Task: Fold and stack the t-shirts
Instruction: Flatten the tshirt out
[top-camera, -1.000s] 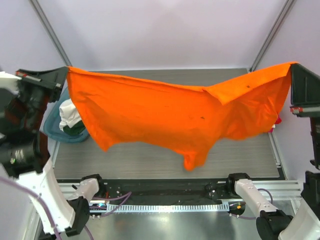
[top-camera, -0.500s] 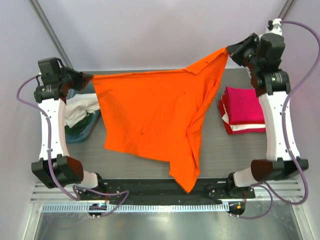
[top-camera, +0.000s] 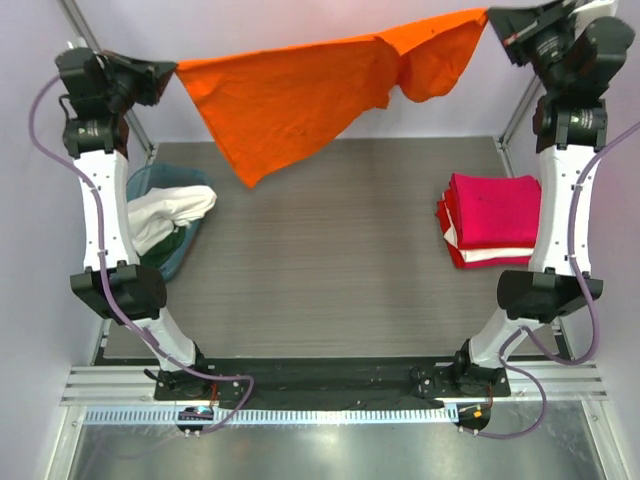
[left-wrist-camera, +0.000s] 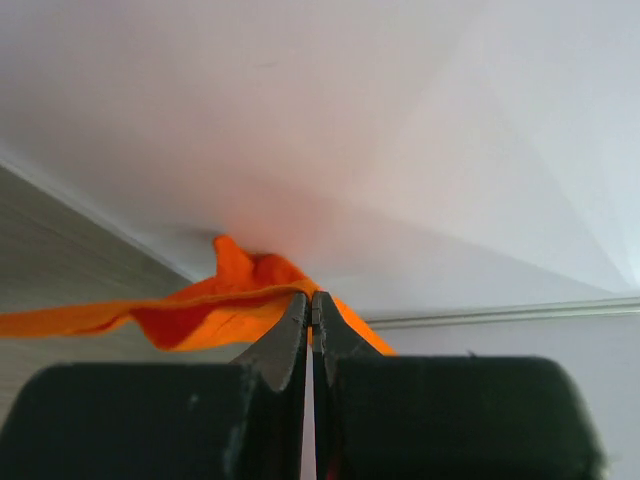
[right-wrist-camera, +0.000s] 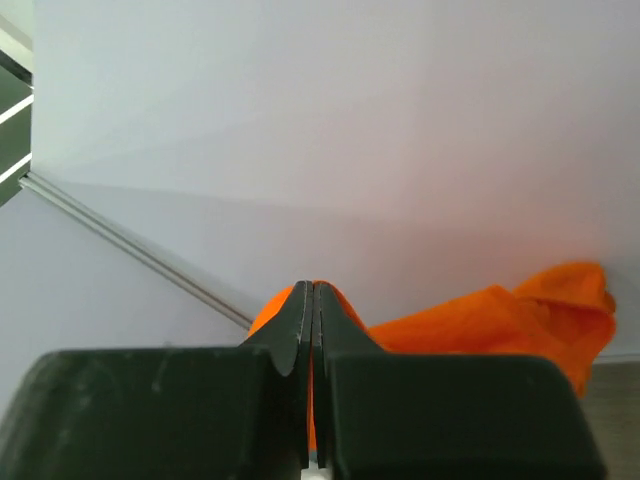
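Note:
An orange t-shirt (top-camera: 300, 95) hangs stretched in the air at the back of the cell, between my two grippers. My left gripper (top-camera: 172, 72) is shut on its left corner; the cloth shows at the fingertips in the left wrist view (left-wrist-camera: 230, 305). My right gripper (top-camera: 492, 20) is shut on its right corner; orange cloth shows in the right wrist view (right-wrist-camera: 480, 315). The shirt's lower tip hangs left of centre above the table. A stack of folded red and white t-shirts (top-camera: 490, 215) lies at the table's right.
A teal basket (top-camera: 185, 255) holding white and dark green clothes (top-camera: 165, 215) stands at the table's left edge. The grey table (top-camera: 320, 270) lies below the shirt. A black rail runs along the near edge by the arm bases.
Both arms have swung back, carrying the orange t-shirt from over the table's middle to high at the back. The shirt is now pulled wider between the grippers.

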